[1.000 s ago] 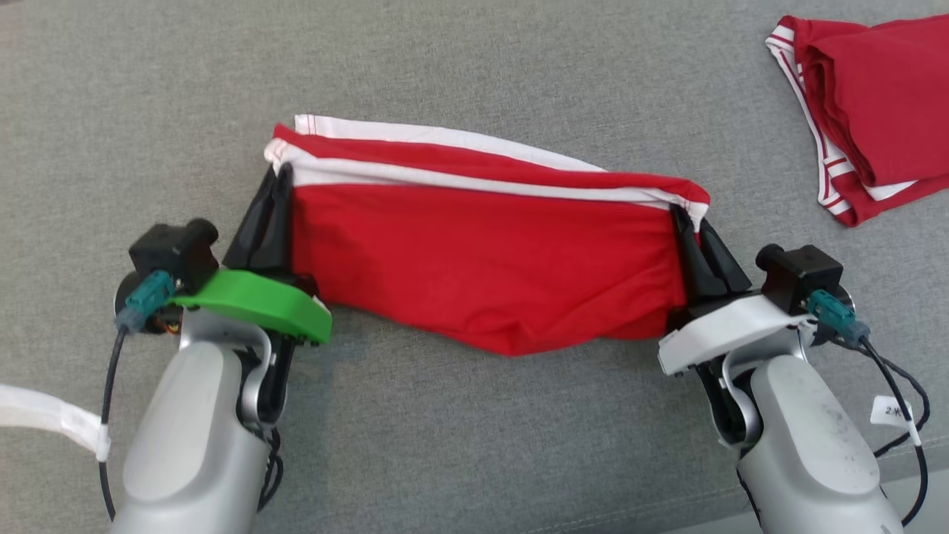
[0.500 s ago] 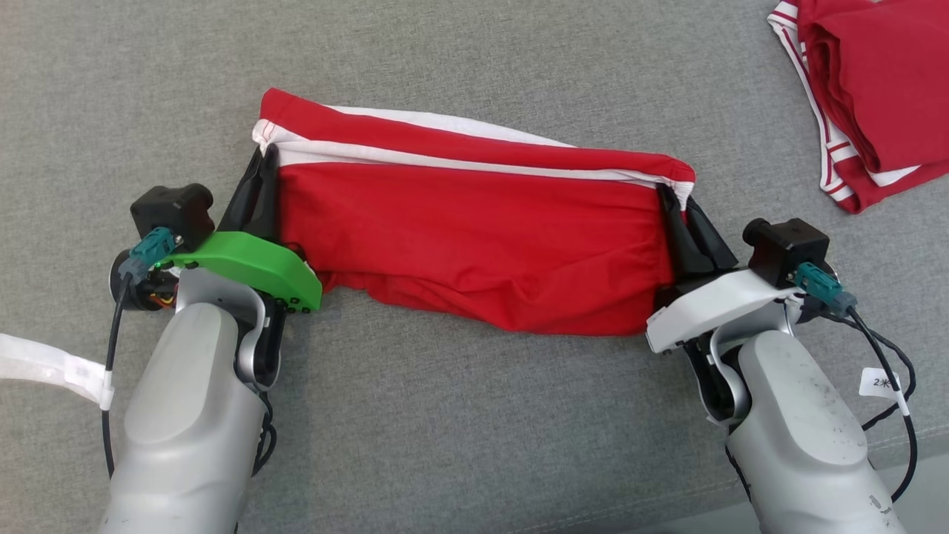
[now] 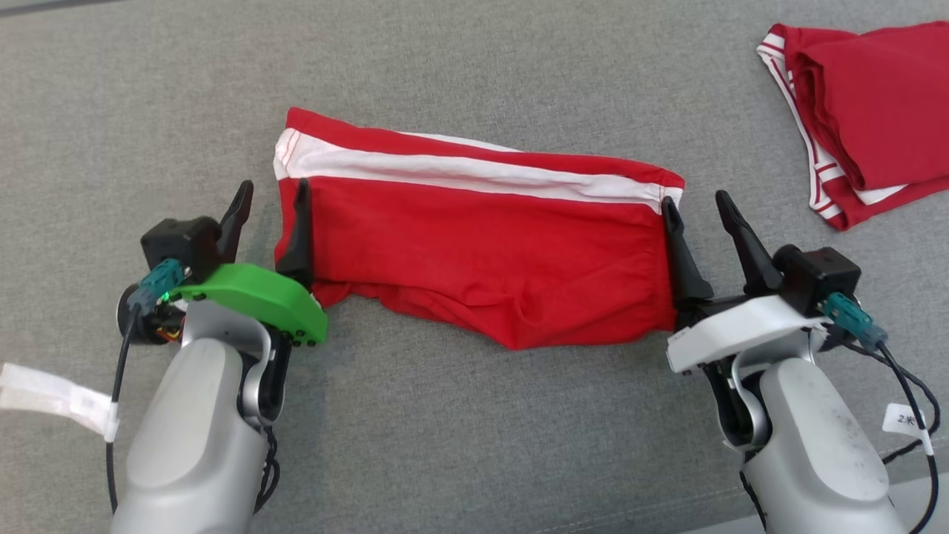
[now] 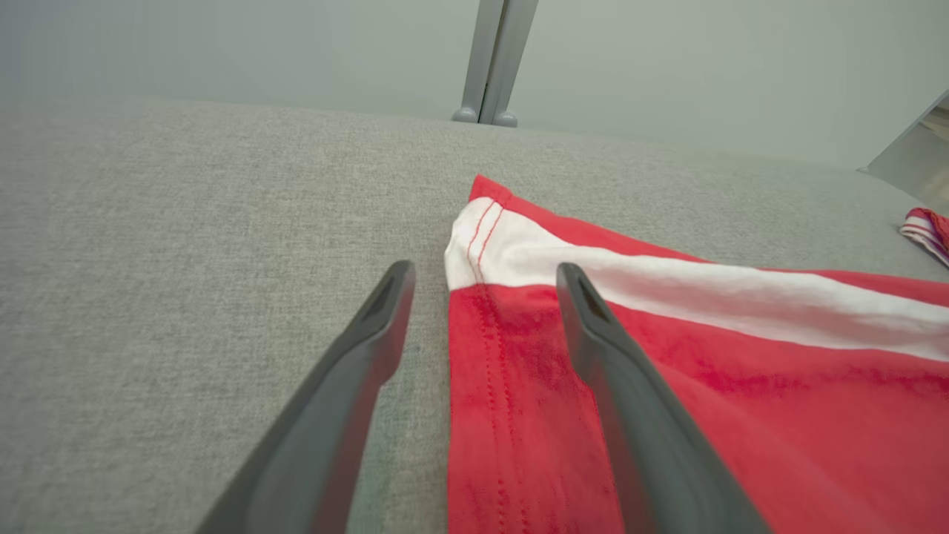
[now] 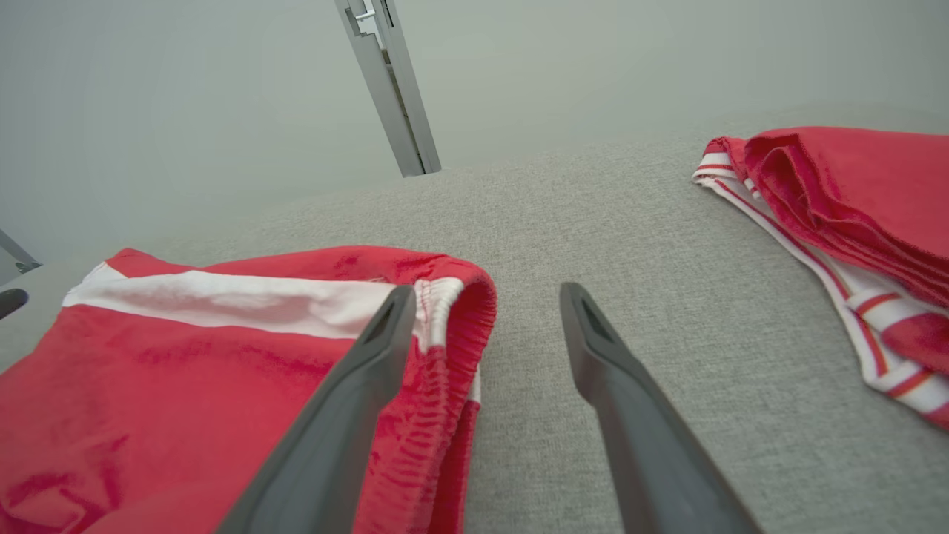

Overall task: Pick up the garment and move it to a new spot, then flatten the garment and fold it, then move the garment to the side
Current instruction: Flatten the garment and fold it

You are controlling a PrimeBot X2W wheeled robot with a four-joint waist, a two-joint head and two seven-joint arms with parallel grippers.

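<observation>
The garment (image 3: 482, 245) is a pair of red shorts with a white stripe, folded in half and lying flat across the grey surface. My left gripper (image 3: 270, 194) stands open at its left end, one finger over the red cloth (image 4: 519, 415) and the other over bare grey fabric. At the right end, by the elastic waistband (image 5: 445, 326), my right gripper (image 3: 693, 202) is open too; its left finger lies over the cloth edge and its right finger is off it. Neither holds anything.
A second folded red garment with white stripes (image 3: 860, 111) lies at the far right (image 5: 838, 200). The grey fabric surface (image 3: 474, 415) stretches all around. A metal post (image 4: 493, 59) stands beyond the far edge. A white tag strip (image 3: 52, 393) hangs at the lower left.
Both grippers were shut on the garment's ends and have opened, letting it go. The garment now lies flatter on the surface. The camera has shifted slightly.
</observation>
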